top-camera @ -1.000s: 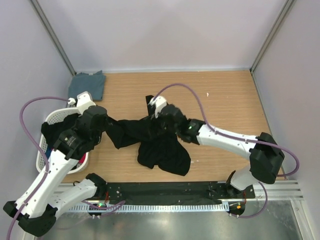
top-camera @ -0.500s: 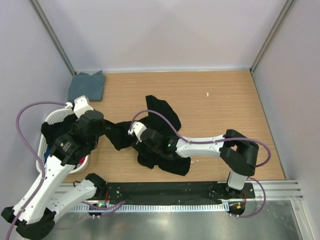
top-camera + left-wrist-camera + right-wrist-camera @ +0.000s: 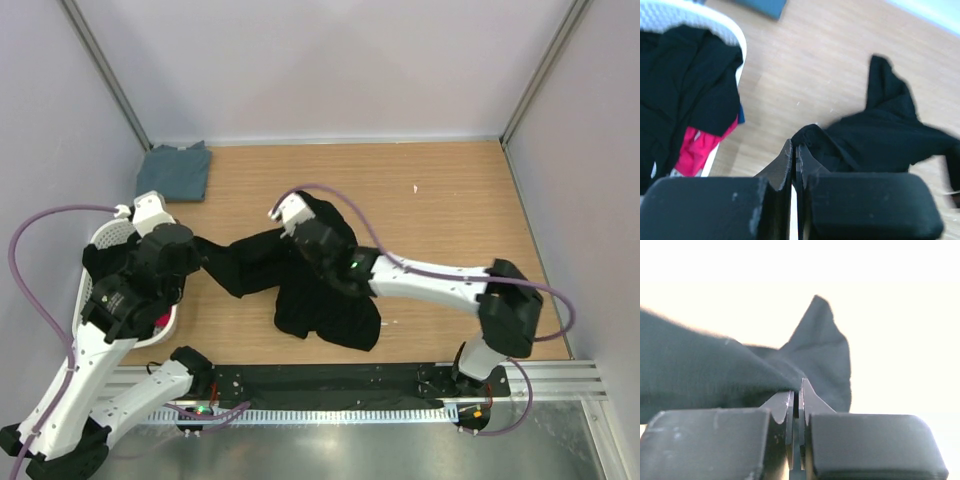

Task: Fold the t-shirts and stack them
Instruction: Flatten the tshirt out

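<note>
Black short-sleeved cloth t-shirt (image 3: 325,300) lies crumpled just right of the white plastic laundry basket (image 3: 104,236), and a folded slate grey-blue t-shirt (image 3: 175,170) sits beyond the basket. Only the wrist views show the jaws: the left gripper (image 3: 794,147) and right gripper (image 3: 797,387) each pinch the black cloth. Both arms bend inward over it.

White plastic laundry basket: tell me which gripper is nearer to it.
Left. The left gripper is just right of the white plastic basket, shut on the black cloth t-shirt; the right gripper is farther right, mid-table, also shut on it.
</note>
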`<state>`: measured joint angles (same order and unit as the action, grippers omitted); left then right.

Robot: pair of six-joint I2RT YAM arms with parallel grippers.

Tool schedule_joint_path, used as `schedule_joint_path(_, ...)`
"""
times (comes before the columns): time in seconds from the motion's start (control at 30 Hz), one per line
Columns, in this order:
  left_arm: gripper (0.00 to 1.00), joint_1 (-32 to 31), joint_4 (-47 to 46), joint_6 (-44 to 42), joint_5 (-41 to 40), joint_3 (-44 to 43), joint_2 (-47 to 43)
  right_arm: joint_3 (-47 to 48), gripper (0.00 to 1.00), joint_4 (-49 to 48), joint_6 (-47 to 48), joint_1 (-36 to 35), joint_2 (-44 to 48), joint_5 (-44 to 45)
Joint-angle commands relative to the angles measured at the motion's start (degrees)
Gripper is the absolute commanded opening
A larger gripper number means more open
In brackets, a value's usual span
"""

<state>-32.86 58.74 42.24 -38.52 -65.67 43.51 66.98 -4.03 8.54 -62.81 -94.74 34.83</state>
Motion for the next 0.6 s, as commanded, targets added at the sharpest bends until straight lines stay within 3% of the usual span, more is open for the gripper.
schedule_joint_path(0.0, 0.00, 0.43, -2.83, -5.92, -3.05, -7.36, 0.44, 8.06, 0.01, 6.54, -0.35, 4.96, 10.61, 0.77)
schedule_joint_path(0.13, 0.00, 0.43, -6.00, -12.43, -1.48, -16.66, 2.71, 18.33, 0.01, 20.52, -0.45, 7.26, 15.79, 3.22)
schedule_joint_path(0.33, 0.01, 0.43, -7.33, -23.07, 6.00, -35.44, 9.04, 31.51, 0.01, 33.01, -0.54, 7.26, 22.92, 3.67)
schedule_joint_path(0.57, 0.00, 0.43, -6.89, -29.40, 6.09, -57.69, 19.23, 40.32, 0.01, 37.34, 1.31, 7.26, 24.26, 3.49)
